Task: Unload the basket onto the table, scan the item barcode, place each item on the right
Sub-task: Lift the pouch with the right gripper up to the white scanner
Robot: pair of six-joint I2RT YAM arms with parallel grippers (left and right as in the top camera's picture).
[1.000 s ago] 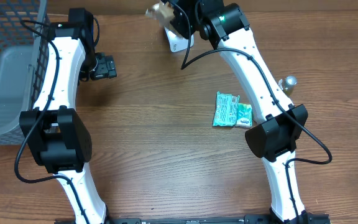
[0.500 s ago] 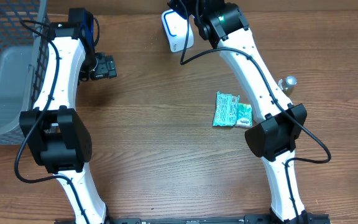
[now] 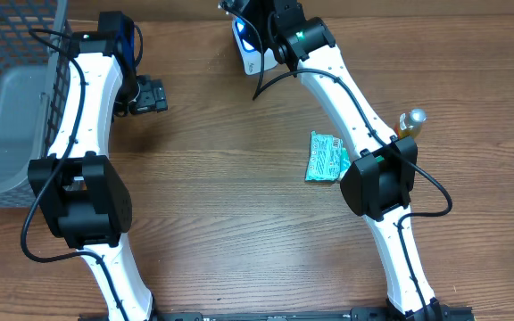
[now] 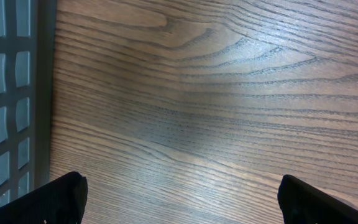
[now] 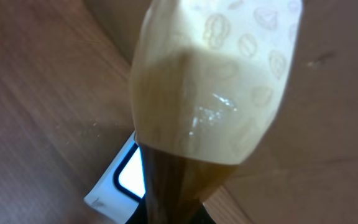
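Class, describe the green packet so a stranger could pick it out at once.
On the wooden table, find the robot's right arm. The green packet lies flat beside its black elbow joint, toward the table's middle. It is the left one of two green packets side by side on the table; the small bottle on the arm's other side stands upright with a silver cap.

We note the overhead faces straight down on the table (image 3: 221, 223); both wrist cameras view its wood from nearer.
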